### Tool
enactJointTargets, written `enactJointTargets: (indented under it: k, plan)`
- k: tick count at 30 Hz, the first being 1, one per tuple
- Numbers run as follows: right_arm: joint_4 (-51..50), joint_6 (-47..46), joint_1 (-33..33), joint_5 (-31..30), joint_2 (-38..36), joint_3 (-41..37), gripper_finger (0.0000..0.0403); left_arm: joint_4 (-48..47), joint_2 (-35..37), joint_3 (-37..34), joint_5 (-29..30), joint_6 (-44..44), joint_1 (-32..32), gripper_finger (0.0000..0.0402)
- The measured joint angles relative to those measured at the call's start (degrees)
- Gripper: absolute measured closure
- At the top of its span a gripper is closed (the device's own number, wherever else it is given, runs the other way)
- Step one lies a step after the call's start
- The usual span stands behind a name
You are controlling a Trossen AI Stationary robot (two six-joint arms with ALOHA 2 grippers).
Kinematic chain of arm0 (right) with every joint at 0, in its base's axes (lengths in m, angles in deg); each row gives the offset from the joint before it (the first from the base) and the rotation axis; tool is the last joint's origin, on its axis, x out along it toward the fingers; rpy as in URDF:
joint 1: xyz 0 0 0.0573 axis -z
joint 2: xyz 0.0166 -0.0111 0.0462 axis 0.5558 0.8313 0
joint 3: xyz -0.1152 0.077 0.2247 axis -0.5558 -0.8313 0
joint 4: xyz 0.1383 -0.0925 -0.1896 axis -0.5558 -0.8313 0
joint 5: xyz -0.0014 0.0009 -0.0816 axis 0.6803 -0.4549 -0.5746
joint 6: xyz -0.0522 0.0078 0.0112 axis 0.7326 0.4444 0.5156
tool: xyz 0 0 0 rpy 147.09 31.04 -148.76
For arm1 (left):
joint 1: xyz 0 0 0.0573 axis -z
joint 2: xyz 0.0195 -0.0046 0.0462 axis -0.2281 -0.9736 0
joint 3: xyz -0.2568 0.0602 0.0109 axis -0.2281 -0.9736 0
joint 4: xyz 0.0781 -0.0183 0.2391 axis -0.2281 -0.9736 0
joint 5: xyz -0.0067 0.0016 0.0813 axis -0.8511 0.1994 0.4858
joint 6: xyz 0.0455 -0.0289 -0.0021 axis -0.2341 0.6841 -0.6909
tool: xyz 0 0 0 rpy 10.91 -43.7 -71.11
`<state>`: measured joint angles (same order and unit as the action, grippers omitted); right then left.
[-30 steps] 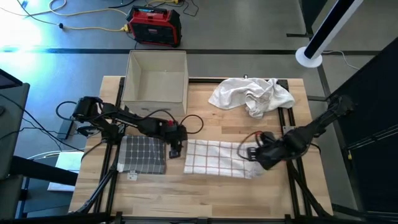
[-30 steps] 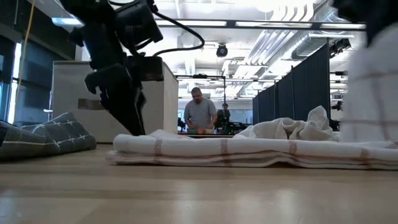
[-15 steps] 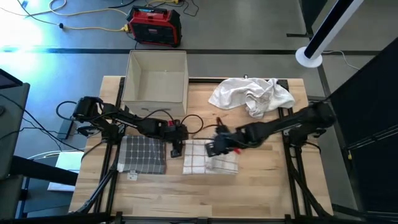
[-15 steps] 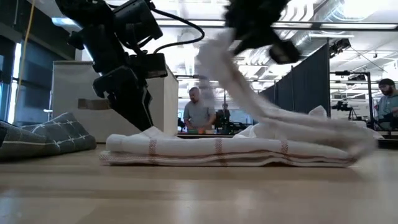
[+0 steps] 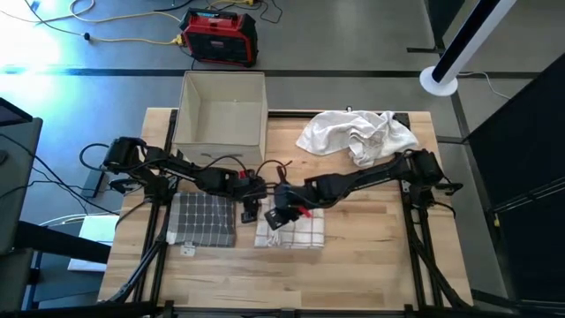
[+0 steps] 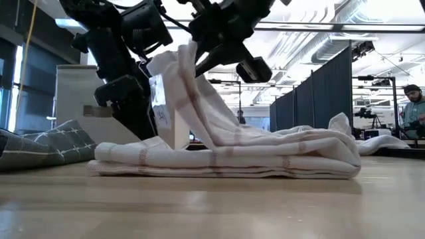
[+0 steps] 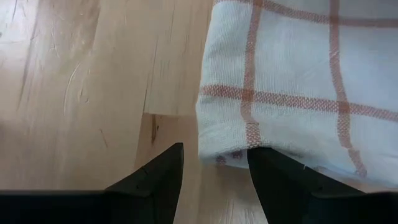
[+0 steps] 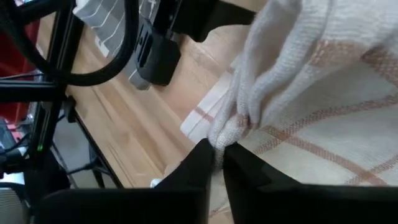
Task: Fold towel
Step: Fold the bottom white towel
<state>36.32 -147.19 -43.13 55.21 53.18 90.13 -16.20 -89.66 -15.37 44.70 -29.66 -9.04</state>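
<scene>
A white towel with red checks (image 5: 293, 231) lies folded on the wooden table, left of centre. My right gripper (image 5: 275, 218) is shut on one end of it, raised over the towel's left part (image 6: 174, 73). My left gripper (image 5: 250, 212) stands open at the towel's far left corner (image 7: 214, 140), fingers pointing down. The towel's lower layers (image 6: 226, 159) lie flat on the table. My right gripper pinches a bunched edge of the towel (image 8: 229, 132) between its two fingers, coming slanting down from the table's right. That end is lifted, and the cloth slopes slack from it down onto the layers lying on the table. My left gripper: whether one finger (image 7: 280, 180) touches the towel's corner cannot be told.
A folded grey towel (image 5: 205, 219) lies left of the left gripper. A crumpled white cloth (image 5: 357, 134) sits at the far right. An open box (image 5: 221, 110) stands at the far edge. There is bare table (image 5: 380, 265) near and to the right. A person (image 6: 415, 106) is in the room beyond.
My right gripper has swept from the table's right side toward the left, carrying the towel's right end up and over. The towel is folded over to about half its length. Its left end has stayed beside the left gripper.
</scene>
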Motion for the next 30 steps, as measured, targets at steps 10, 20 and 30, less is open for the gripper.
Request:
enactJointTargets:
  k: [10, 20, 30]
  plan:
    - [-4.46, 1.95, -0.04, -0.68, -3.44, 0.01, 0.025, -9.86, 1.57, 3.34, 0.16, 1.68, 0.02, 0.0232]
    - [-30.35, 0.88, -6.0, -8.84, -13.64, -1.36, 0.0265, -12.67, 6.84, 9.16, -5.52, -0.96, -0.5, 0.0232]
    - [-3.84, 2.32, -3.96, -16.94, -14.0, -20.93, 0.0395, 0.09, -1.99, 7.85, -7.85, -1.38, -3.69, 0.03]
